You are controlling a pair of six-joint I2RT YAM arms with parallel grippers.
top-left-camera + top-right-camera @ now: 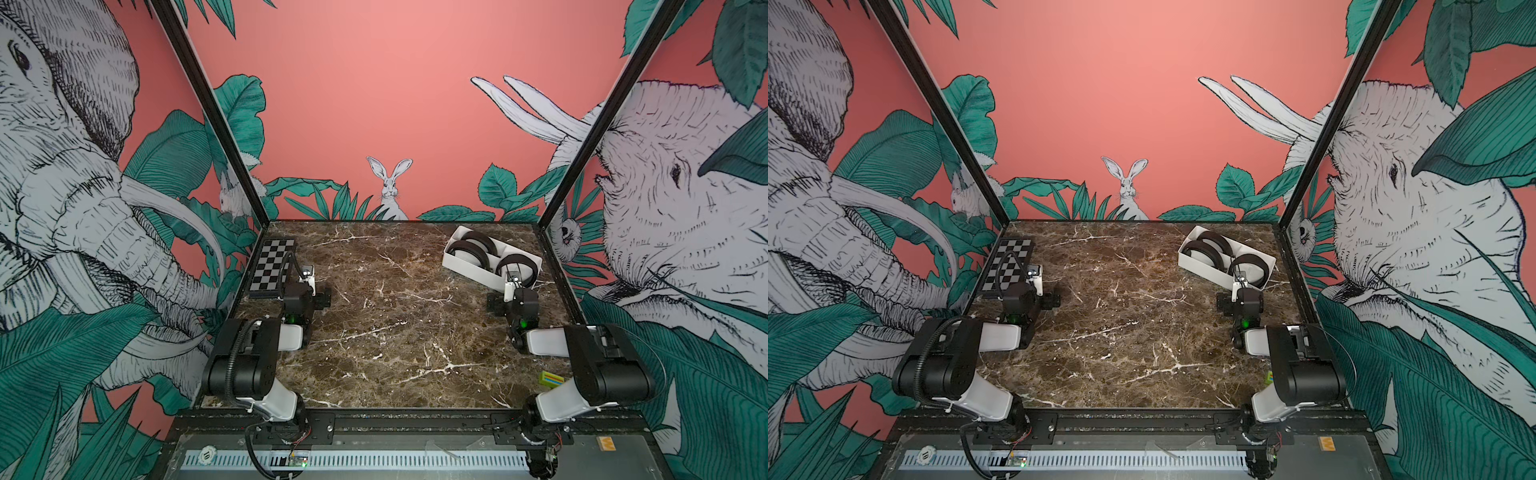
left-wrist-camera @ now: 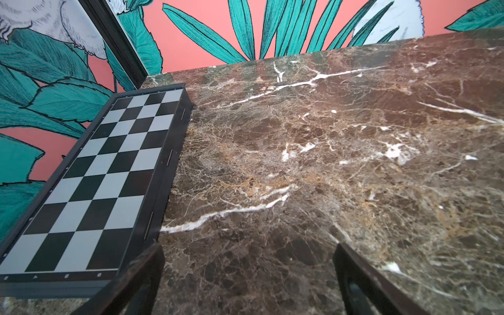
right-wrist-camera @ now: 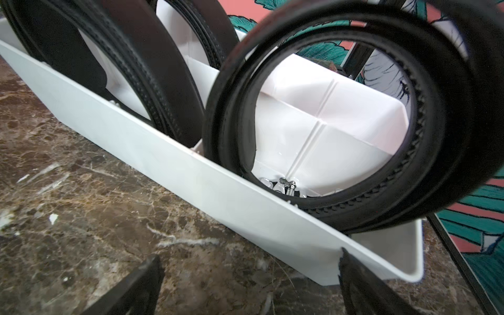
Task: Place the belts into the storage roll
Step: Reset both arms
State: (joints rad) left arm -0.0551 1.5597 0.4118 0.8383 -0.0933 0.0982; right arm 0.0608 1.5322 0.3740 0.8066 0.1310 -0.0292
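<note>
A dark brown marble surface [image 1: 395,332] veined in white fills the lower middle of both top views. Behind it, across the upper middle, rises a coral-pink back wall [image 1: 374,83] with a drawn white rabbit [image 1: 390,187] among green leaves [image 1: 320,199] at its foot. Two black frame posts [image 1: 208,112] slant up from the far corners. The left side wall [image 1: 153,124] carries an ink-drawn tusked elephant [image 1: 62,187]. The right side wall [image 1: 706,291] shows another elephant [image 1: 673,187] under large leaves. The light is soft and even.

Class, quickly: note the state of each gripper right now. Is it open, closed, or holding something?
Left gripper: open, holding nothing.
Right gripper: open, holding nothing, by the storage roll.
</note>
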